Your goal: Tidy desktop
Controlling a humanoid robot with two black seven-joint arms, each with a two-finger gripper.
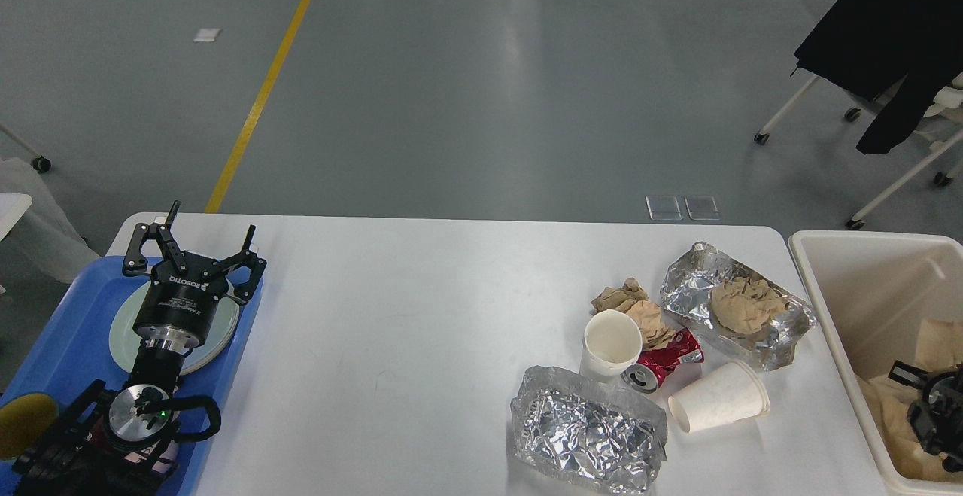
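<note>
Right now my right gripper (933, 413) sits low inside the cream bin (827, 285), over brown crumpled paper (899, 436); it shows small and dark, so I cannot tell how far its fingers are parted or whether it grips anything. My left gripper (197, 244) hangs over the plate (124, 330) on the blue tray (64, 338), fingers spread wide and empty.

To the left of my right gripper, the desktop (421, 315) carries the remaining litter in a cluster: 2 foil trays (587, 436), 2 paper cups (613, 342), a crushed red can (666, 364) and paper wads (639, 308).

I judge the step in hand is lowering my right gripper into the bin to push the brown paper down. After that, I should lift straight up above the bin wall before swinging left, then take the tipped cup (718, 406) nearest me, gripping across its side gently so it does not crumple or roll away.
</note>
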